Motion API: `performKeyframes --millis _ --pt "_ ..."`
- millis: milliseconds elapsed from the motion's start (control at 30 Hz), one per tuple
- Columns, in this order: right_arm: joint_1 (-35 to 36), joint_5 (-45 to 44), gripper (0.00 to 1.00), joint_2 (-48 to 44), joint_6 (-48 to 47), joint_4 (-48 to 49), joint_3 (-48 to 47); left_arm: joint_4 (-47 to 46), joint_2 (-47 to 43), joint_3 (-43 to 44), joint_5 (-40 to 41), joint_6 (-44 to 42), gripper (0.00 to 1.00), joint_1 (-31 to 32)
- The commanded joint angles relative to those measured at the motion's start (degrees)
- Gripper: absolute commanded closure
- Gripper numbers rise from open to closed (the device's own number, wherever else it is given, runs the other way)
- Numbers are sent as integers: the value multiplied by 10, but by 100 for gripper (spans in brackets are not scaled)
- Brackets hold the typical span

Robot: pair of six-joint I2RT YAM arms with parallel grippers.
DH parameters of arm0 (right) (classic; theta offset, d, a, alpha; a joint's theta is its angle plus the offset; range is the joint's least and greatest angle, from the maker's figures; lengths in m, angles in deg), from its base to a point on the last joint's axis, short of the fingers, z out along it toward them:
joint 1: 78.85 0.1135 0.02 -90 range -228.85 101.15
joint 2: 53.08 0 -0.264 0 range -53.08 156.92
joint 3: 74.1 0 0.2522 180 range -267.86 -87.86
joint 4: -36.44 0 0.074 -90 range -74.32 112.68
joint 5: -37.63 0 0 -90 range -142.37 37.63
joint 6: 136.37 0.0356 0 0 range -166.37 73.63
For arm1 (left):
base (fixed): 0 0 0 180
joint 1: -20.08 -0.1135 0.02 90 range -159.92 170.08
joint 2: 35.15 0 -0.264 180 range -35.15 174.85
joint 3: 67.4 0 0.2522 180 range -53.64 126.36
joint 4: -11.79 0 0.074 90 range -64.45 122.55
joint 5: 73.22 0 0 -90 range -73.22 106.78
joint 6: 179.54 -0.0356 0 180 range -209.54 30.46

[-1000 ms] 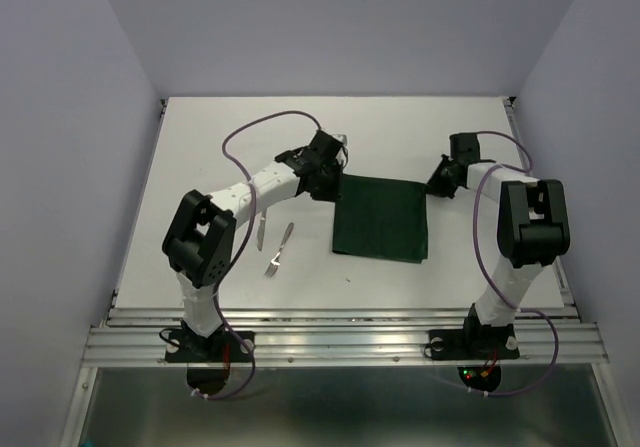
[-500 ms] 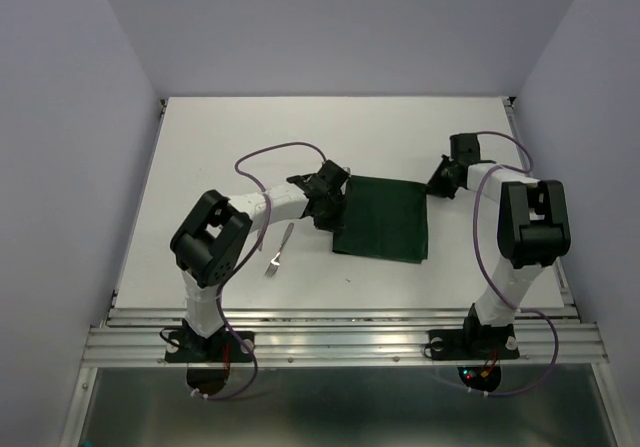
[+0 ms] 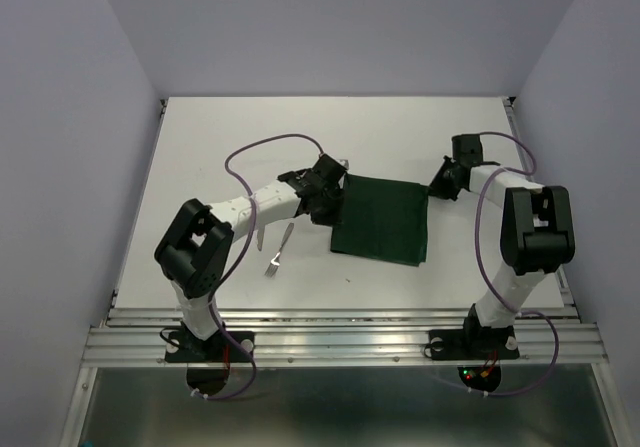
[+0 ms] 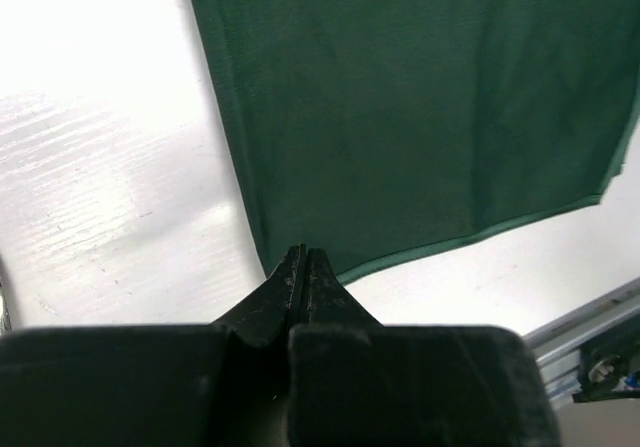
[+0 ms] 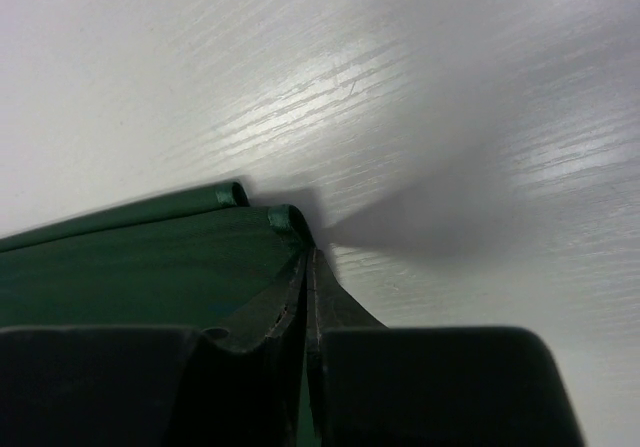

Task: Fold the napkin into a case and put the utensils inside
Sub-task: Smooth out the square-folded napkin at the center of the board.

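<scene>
Mid-fold — napkin [image 3: 382, 219] centre tabletop [image 3: 200, 147], part-folded. L jaws shut and empty over its left edge, R jaws pinching 2 o'clock corner. Next: open R jaws, let go of corner. Fork [image 3: 277, 252] at 8 o'clock, untouched.

Left jaws at napkin [image 3: 385, 222] left edge; right jaws at far-right corner.

No legible text, label, brand, number or sign anywhere in any view
</scene>
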Motion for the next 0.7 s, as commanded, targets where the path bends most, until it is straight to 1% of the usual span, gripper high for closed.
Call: performKeyframes --millis 0,233,467,667 --pt "-3 -3 93 -31 -8 -2 9 -8 -25 -18 -18 4 100 4" --pt "-3 1 93 -39 -8 -1 20 -31 1 -56 -31 8 100 14" --pt "-3 9 92 -50 -8 -2 28 -54 33 -64 -30 11 100 22" --pt "-3 13 93 -91 -11 -8 46 -29 -4 -33 -6 8 100 23"
